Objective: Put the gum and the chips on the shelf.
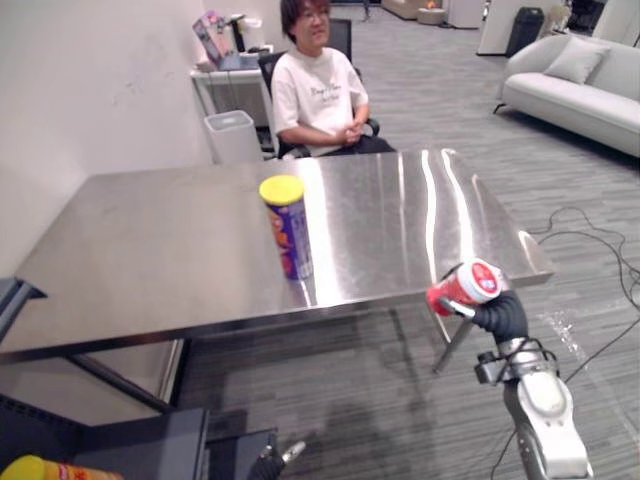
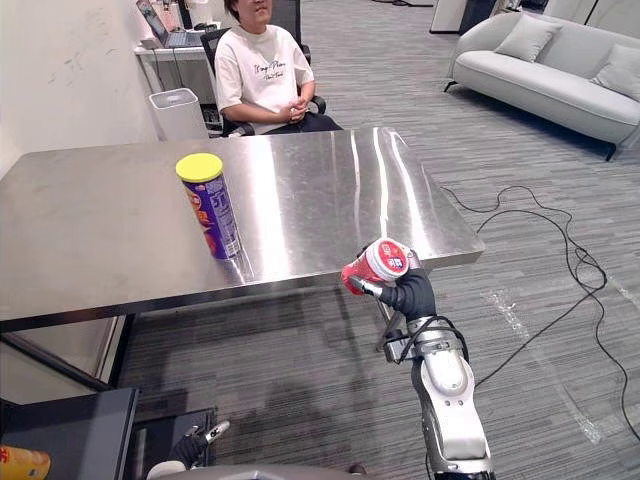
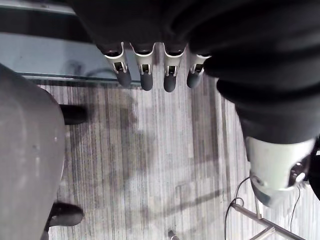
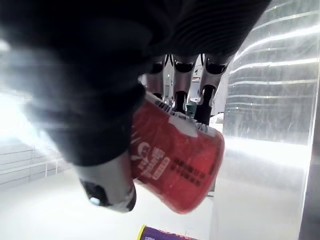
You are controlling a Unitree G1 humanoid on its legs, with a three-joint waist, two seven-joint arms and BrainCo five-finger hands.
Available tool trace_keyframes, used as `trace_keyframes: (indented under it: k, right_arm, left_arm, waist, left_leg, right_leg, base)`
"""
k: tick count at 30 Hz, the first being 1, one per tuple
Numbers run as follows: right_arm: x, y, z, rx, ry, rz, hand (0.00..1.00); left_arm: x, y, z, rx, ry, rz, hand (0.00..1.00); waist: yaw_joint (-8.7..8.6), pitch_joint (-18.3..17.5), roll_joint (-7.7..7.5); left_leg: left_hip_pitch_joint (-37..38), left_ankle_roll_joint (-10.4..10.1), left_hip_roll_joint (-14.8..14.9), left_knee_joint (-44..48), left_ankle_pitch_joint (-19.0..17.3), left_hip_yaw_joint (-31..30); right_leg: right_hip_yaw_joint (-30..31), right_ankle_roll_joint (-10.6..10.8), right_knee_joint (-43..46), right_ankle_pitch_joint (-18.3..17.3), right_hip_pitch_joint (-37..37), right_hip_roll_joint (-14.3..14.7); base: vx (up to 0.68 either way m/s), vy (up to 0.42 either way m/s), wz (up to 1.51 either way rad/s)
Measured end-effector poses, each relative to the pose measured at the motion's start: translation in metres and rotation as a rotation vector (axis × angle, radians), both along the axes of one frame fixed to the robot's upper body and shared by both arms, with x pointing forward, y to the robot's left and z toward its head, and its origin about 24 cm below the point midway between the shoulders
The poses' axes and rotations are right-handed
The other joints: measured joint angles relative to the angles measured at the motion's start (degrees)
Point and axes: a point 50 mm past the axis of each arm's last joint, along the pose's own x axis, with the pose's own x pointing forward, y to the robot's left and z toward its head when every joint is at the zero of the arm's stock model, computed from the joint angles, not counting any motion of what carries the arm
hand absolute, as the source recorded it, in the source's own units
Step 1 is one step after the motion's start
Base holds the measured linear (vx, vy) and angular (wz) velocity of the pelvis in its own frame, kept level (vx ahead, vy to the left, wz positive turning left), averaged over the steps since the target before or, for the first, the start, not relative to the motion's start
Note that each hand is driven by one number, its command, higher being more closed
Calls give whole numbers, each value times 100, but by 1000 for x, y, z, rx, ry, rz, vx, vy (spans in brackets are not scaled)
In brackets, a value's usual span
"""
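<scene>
Fingers loose, the left hand [image 3: 144,75] is hanging empty. Further out, the right hand [image 2: 405,295] is clamping the gum tub [image 2: 380,265] clear of the table [image 2: 100,220] edge, ready for shelving; beyond, the chips can [image 2: 212,215] is standing upright, awaiting pickup.

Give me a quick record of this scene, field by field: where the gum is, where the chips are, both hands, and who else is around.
gum canister: red, gripped in the right hand, in the air by the near edge of the table
chips can: purple, yellow lid, upright on the table, untouched
left hand: hanging low, fingers straight, holding nothing
person: seated behind the table's far side
</scene>
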Motion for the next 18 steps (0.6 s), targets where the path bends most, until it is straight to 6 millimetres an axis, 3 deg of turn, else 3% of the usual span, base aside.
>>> trace_keyframes:
  k: [8, 18]
  right_arm:
    - [-11, -1, -12, 28, 59, -31, 100]
    - [-24, -22, -1, -30, 18, -129, 100]
  left_arm:
    - [-1, 0, 0, 1, -2, 49, 0]
    - [-1, 2, 2, -16, -32, 154, 0]
  waist:
    - [4, 63, 53]
    - [31, 311, 86]
  left_leg:
    - [-5, -18, 32, 162, -132, 82]
    - [-191, -43, 142, 389, -212, -194]
  right_leg:
    - [44, -43, 32, -45, 40, 16]
    - [-121, -121, 233, -232, 7, 105]
  base:
    - [-7, -1, -2]
    - [-6, -15, 9]
